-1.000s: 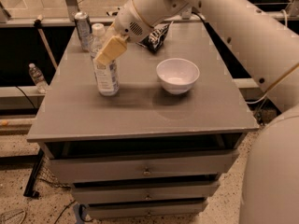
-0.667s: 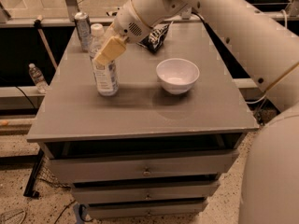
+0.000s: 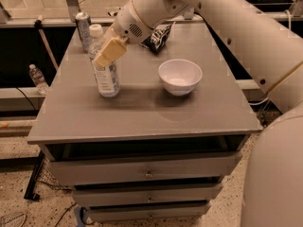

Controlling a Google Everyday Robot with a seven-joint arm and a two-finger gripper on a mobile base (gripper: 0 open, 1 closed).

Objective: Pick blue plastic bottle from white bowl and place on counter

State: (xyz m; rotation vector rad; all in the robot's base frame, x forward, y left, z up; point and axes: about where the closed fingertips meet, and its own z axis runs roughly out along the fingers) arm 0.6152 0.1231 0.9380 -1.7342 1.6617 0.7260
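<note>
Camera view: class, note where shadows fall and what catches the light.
In the camera view, a soft shadow lies on the counter in front of the white bowl; the bowl's inside shines pale; the gripper, against the blue plastic bottle, is brightly lit.

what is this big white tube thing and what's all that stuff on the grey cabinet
The white tube is a robot's arm. It belongs to a wheeled robot with one arm, and the white bulk at the lower right is more of the same machine. The picture looks down on the cabinet from its front, and where the camera is mounted isn't known.

The arm ends in a gripper, the tan part, which sits against the upper part of a clear bluish bottle. I cannot tell if it is gripping the bottle.

The bottle stands upright on the grey counter, left of a white bowl and apart from it. The bowl looks empty. Further back are a silver can and a dark bag.
</note>
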